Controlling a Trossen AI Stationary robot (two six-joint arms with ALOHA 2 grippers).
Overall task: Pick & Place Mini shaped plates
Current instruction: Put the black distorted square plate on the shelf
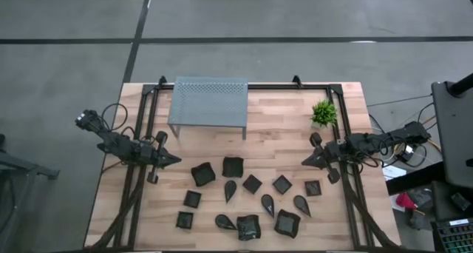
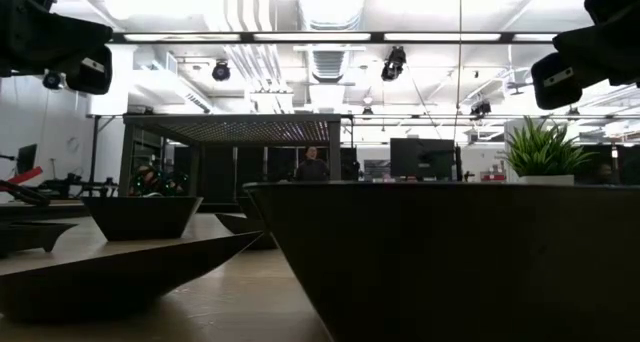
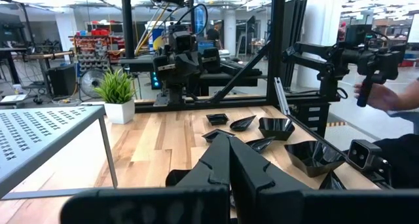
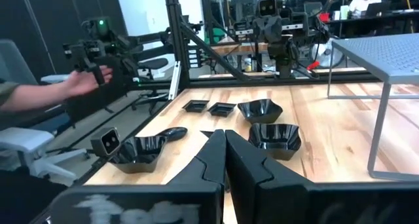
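left hand [image 1: 171,160] hovers closed and empty at the surface's [image 1: 281,120] left edge; right hand [image 1: 307,161] mirrors it, also closed and empty. plates [image 1: 233,166] lie scattered between them toward the front, none lifted. to pick well, i'd open wide and come down over one rim. stand [image 1: 208,102] sits behind, plant [image 1: 324,113] near the right hand; close neighbours could get nudged.

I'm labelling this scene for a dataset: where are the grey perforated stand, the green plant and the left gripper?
grey perforated stand [image 1: 209,100]: high view, middle of its top.
green plant [image 1: 324,112]: high view, its leaves.
left gripper [image 1: 175,160]: high view, tip of its shut fingers.
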